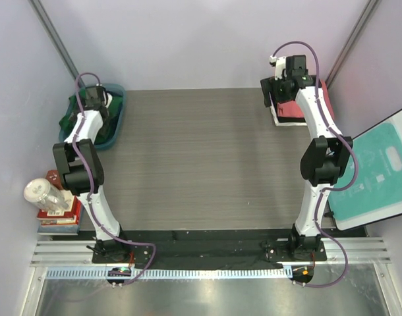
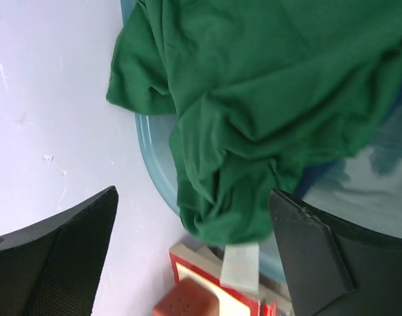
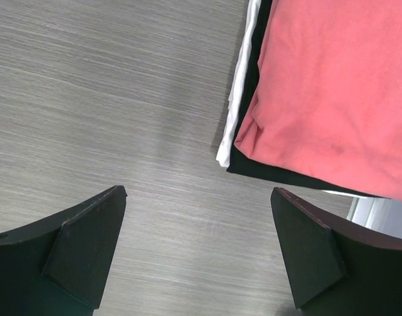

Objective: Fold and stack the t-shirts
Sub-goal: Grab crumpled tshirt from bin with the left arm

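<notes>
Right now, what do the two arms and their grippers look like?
The left arm and right arm match: white links, black joint housings, a purple cable looping along each. The left gripper and right gripper have broad, matte black, wedge-shaped fingers with finely textured inner faces.

A grey, wood-grained rectangular tabletop (image 1: 201,164) carries it all; a teal plastic tub (image 1: 117,130) sits at its far left corner; at the far right corner a folded white cotton t-shirt (image 3: 235,92) lies flat on the surface, a folded black t-shirt (image 3: 250,79) upon it, a folded coral-red t-shirt (image 3: 333,92) topmost.
</notes>
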Tool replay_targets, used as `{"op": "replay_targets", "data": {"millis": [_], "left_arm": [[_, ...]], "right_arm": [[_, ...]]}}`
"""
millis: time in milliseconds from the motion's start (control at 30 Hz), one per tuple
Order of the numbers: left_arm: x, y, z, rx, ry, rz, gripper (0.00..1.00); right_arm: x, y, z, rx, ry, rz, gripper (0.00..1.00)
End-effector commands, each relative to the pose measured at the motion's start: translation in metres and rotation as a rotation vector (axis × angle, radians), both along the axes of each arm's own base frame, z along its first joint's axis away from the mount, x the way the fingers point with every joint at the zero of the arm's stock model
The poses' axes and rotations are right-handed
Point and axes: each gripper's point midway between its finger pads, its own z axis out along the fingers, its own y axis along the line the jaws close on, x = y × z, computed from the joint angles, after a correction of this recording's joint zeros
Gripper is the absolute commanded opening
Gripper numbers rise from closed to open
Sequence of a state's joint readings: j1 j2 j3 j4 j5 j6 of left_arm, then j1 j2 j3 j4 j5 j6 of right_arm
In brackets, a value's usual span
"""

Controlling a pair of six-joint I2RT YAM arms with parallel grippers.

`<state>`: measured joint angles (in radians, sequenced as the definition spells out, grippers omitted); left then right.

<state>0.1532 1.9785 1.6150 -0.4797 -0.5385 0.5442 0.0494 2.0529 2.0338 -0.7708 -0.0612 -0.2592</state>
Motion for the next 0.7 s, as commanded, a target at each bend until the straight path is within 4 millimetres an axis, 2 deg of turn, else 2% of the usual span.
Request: {"op": "replay_targets", "data": {"millis": [0, 33, 133, 233, 300, 400, 433, 500, 567, 600, 667], "left_arm": [[0.018, 0.013, -0.006, -0.004, -0.06, -0.012, 0.94], [0.019, 0.015, -0.016, -0.007, -0.049, -0.012, 0.94], [0.028, 0.02, -0.019, -0.009, -0.073, -0.016, 0.88], [0.038, 0.023, -0.021, -0.024, -0.1, -0.019, 0.75], [0.044, 0.027, -0.026, -0.013, -0.095, -0.023, 0.62], [0.052, 0.029, -0.029, -0.005, -0.102, -0.023, 0.28], [0.055, 0.029, -0.024, -0.003, -0.113, -0.02, 0.01], [0.057, 0.027, -0.011, -0.023, -0.153, -0.011, 0.0], [0.057, 0.018, -0.002, -0.059, -0.173, -0.026, 0.0], [0.057, 0.011, 0.019, -0.073, -0.214, -0.033, 0.0], [0.055, -0.006, 0.038, -0.112, -0.245, -0.067, 0.0]], "right_arm": [[0.006, 0.003, 0.032, -0.004, -0.051, -0.019, 0.97], [0.007, 0.005, 0.034, 0.0, -0.057, -0.02, 0.96], [0.005, 0.012, 0.032, 0.013, -0.049, -0.025, 0.94], [-0.001, 0.017, 0.028, -0.005, -0.034, -0.01, 0.93], [-0.003, 0.021, 0.027, -0.015, -0.032, 0.002, 0.93], [-0.004, 0.023, 0.025, -0.023, -0.029, 0.007, 0.91], [-0.003, 0.023, 0.024, -0.027, -0.026, 0.01, 0.91], [-0.003, 0.023, 0.025, -0.029, -0.029, 0.012, 0.9], [-0.004, 0.023, 0.025, -0.034, -0.029, 0.019, 0.9], [-0.004, 0.023, 0.025, -0.035, -0.029, 0.02, 0.9], [-0.005, 0.022, 0.023, -0.043, -0.024, 0.026, 0.9]]}}
